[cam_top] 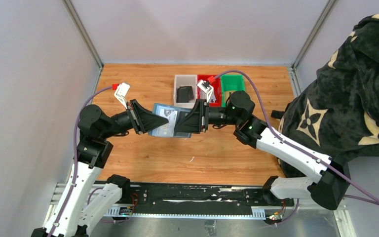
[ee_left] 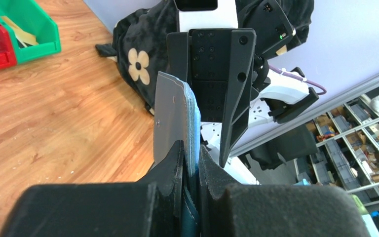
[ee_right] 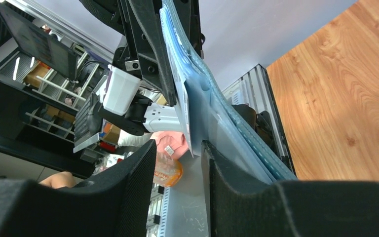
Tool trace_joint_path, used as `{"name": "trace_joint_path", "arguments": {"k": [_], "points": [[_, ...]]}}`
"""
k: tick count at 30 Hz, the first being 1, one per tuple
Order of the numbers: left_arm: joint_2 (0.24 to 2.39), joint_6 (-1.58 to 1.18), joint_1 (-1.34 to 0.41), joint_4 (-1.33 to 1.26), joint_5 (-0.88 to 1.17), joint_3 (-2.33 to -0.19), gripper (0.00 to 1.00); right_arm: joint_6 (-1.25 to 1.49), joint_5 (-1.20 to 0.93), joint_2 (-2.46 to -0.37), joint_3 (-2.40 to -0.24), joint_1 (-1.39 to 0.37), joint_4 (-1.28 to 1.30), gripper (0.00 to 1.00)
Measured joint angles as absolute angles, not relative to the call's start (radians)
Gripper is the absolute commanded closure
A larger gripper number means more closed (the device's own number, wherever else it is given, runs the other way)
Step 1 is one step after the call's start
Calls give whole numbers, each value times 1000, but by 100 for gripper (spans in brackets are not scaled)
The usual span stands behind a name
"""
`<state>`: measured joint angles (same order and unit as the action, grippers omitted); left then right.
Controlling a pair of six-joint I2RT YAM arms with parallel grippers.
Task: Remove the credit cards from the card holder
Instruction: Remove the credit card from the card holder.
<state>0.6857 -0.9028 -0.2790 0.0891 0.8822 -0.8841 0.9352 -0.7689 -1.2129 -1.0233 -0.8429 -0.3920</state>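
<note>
The leather-like card holder point(cam_top: 168, 129) was teal-blue; far off stood a white plastic bin point(cam_top: 185, 77), a red bin point(cam_top: 216, 85), a green bin point(cam_top: 233, 81).

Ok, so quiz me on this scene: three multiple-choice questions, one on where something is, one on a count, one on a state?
1. Where is the blue card holder? A) inside a bin B) held up between the left tool and right tool C) lying on the floor
2. How many bins stand at the far side? A) two B) five C) three
3. The left tool is: A) shut on the card holder B) wide open C) shut on nothing
Answers: B, both tools meet at it above the table; C, white bin, red bin, green bin; A, it clamps the holder's edge.
</note>
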Motion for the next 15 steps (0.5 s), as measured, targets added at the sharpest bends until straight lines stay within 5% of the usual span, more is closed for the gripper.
{"name": "trace_joint_path", "arguments": {"k": [15], "points": [[690,-941,-279,52,898,-884,92,1025,-788,-1253,-1018,-843,-540,99]]}}
